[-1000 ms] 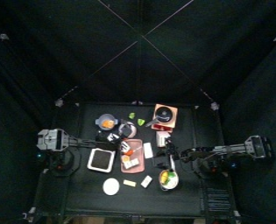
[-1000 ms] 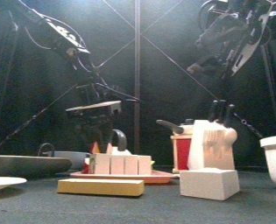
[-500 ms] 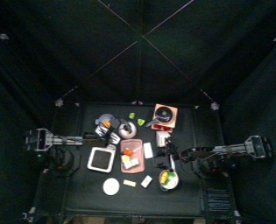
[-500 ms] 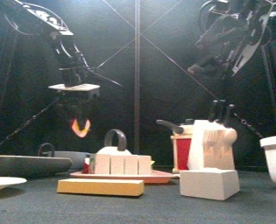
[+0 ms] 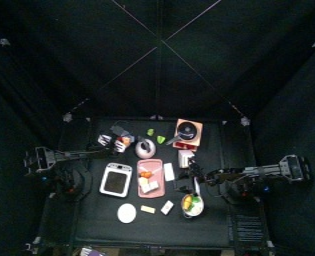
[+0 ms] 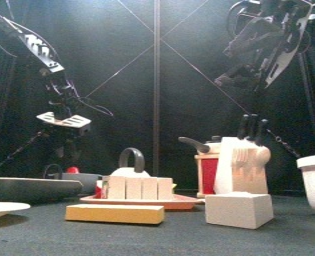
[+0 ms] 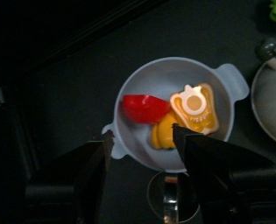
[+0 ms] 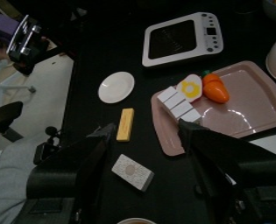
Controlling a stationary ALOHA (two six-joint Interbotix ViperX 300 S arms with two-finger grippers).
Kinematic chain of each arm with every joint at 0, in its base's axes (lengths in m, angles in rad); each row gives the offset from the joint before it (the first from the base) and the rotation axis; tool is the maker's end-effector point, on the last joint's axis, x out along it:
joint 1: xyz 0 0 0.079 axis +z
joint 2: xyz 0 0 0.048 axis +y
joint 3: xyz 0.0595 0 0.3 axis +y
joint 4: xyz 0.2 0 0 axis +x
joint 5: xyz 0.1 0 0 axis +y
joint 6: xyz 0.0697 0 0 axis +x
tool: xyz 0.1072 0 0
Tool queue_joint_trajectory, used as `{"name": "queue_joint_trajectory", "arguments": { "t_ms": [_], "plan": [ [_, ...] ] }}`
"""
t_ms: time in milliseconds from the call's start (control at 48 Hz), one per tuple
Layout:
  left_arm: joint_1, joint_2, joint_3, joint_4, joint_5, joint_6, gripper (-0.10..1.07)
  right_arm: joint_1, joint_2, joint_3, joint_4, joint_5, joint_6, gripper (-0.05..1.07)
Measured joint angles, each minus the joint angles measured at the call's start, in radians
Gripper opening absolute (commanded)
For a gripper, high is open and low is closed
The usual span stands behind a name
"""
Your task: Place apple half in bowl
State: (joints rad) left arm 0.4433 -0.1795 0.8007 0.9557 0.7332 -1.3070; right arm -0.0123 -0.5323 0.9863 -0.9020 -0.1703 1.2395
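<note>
The apple half (image 7: 194, 107) lies in the bowl (image 7: 228, 79); the left gripper (image 7: 140, 149) hangs above, jaws apart and empty, so placing looks done and withdrawal remains; the right gripper (image 8: 148, 144) rests, jaws apart

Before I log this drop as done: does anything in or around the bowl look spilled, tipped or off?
Nothing stands out. In the left wrist view the bowl sits level, with the apple half and two other food pieces inside its rim and nothing spilled beside it. The left gripper hangs open above it.
</note>
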Motion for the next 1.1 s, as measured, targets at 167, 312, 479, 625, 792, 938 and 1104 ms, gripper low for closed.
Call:
{"name": "queue_joint_trajectory", "arguments": {
  "t_ms": [167, 312, 479, 625, 792, 938, 1104],
  "plan": [
    [0.02, -0.002, 0.0, -0.003, -0.043, -0.002, 0.94, -0.002, 0.0, 0.002, 0.0, 0.0, -0.002, 0.91],
    [0.02, -0.014, 0.005, -0.005, -0.044, -0.002, 0.94, -0.002, 0.0, 0.002, 0.0, 0.0, -0.002, 0.91],
    [0.018, -0.029, 0.008, -0.003, -0.057, -0.002, 0.94, -0.002, 0.0, 0.002, 0.0, 0.0, -0.002, 0.91],
    [0.018, -0.032, 0.009, -0.005, -0.08, 0.0, 0.94, -0.002, 0.0, 0.002, 0.0, 0.0, -0.002, 0.91],
    [-0.02, -0.032, 0.011, -0.017, -0.103, 0.0, 0.94, -0.002, 0.0, 0.002, 0.0, 0.0, -0.002, 0.91],
    [-0.127, -0.032, 0.009, -0.028, -0.106, 0.003, 0.94, 0.0, 0.0, 0.003, 0.0, 0.0, 0.0, 0.91],
    [-0.264, -0.032, -0.009, -0.031, -0.114, 0.006, 0.94, -0.002, 0.0, 0.003, 0.002, 0.0, 0.0, 0.91]
  ]
}}
